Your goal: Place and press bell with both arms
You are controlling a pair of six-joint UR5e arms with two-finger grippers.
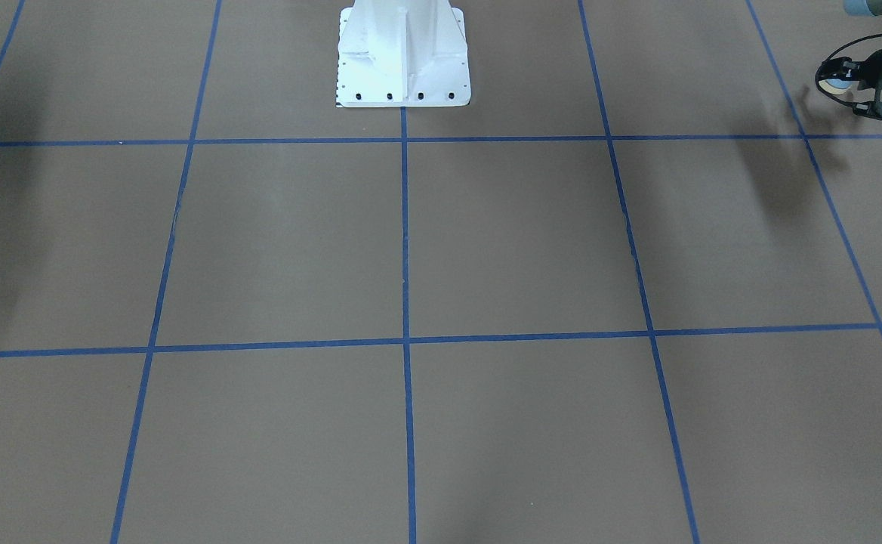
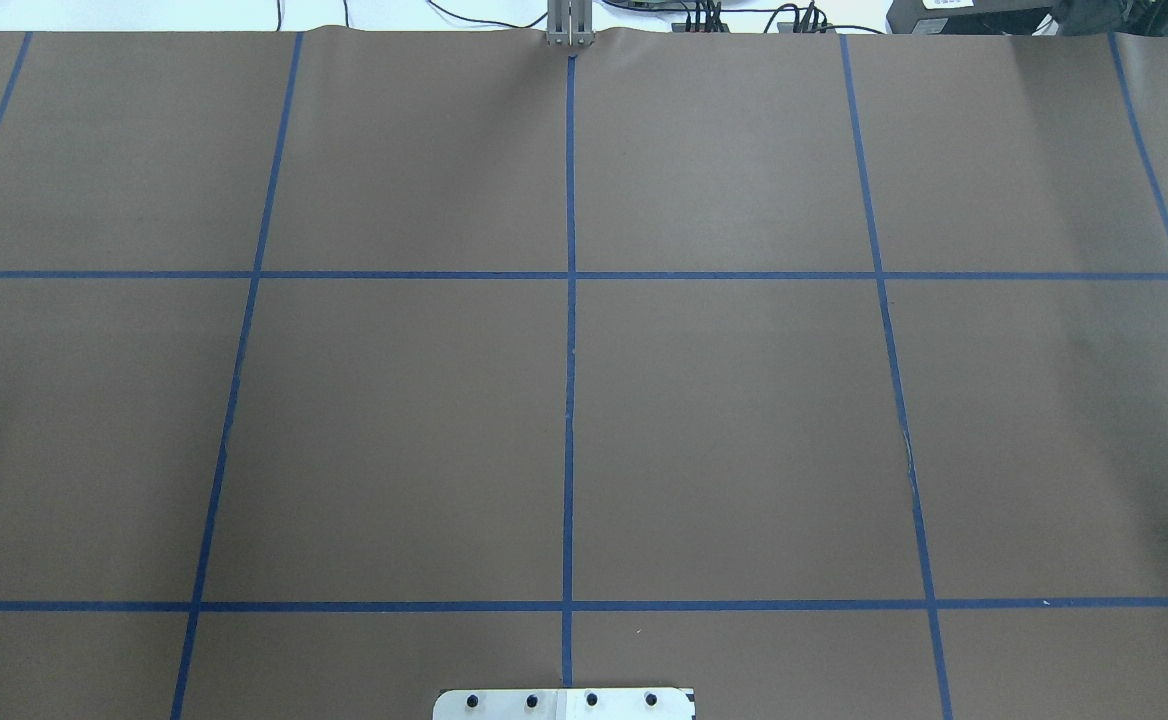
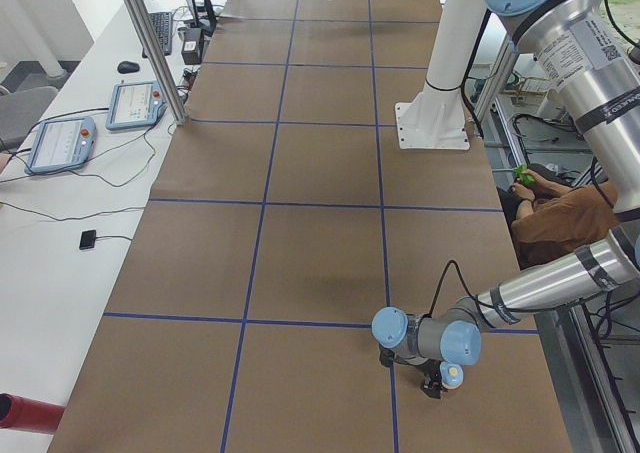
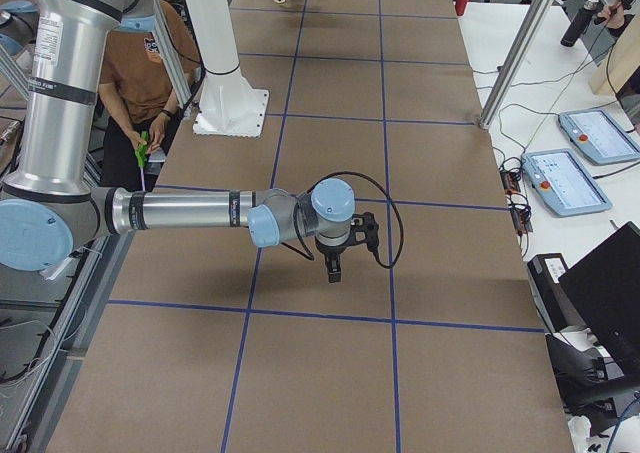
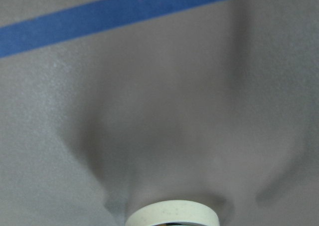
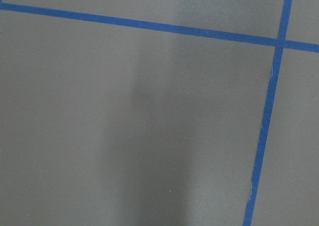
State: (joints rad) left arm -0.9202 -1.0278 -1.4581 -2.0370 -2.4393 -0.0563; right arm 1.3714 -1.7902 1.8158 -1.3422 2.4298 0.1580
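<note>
The left tool [image 3: 441, 380] was at the left end of the worktop [image 2: 744, 430], low over it. It was open at the bell [image 5: 172, 214] — only the bell's cream ring showed in the wrist view, with a shadow just under it. So the bell was not in its grip, and I could not tell if it sat straight. The left arm was the near one, so handling the bell looked like its job.

The worktop was flat and brown, with blue tape lines [image 2: 570, 300] making big squares. A white post [image 1: 402, 57] stood at the robot's edge.

Far off to the right hung the right tool [image 4: 334, 269], pointing down — wide open. A person in a brown shirt [image 3: 555, 223] sat beside the worktop.
</note>
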